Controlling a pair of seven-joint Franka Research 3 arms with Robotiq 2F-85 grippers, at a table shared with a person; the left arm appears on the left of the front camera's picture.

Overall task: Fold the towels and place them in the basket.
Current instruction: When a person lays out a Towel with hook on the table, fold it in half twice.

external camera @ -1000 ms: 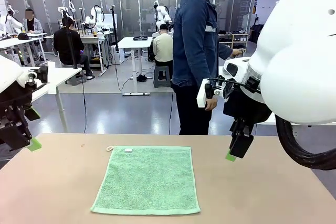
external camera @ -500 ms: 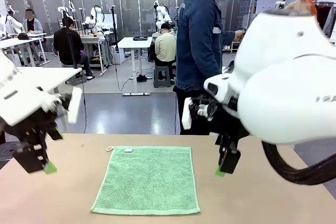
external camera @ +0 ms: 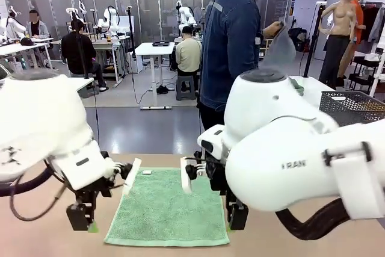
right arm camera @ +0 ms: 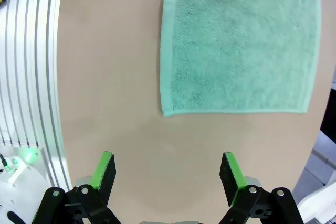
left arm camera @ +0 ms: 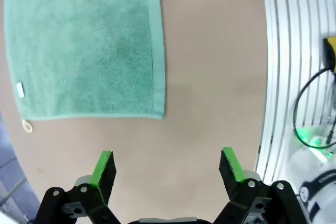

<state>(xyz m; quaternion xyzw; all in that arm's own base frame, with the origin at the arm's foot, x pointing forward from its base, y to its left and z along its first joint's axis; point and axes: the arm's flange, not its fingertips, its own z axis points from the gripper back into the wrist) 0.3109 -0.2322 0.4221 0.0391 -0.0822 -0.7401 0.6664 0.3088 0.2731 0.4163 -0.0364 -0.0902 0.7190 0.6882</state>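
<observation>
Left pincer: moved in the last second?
Yes. In the front view the left pincer has swung right and down, ending beside the near-left corner of the mint green towel, which has stayed put.

— What kind of place are we in?

— We take it for a robotics lab. Two white robot arms, the left arm and the right arm, bend over our surface.

— And beyond our surface?

— We see an open hall with a grey floor, white desks in rows and a seated person working at one. Beside our surface we see a ribbed aluminium rail and a loose black cable.
</observation>
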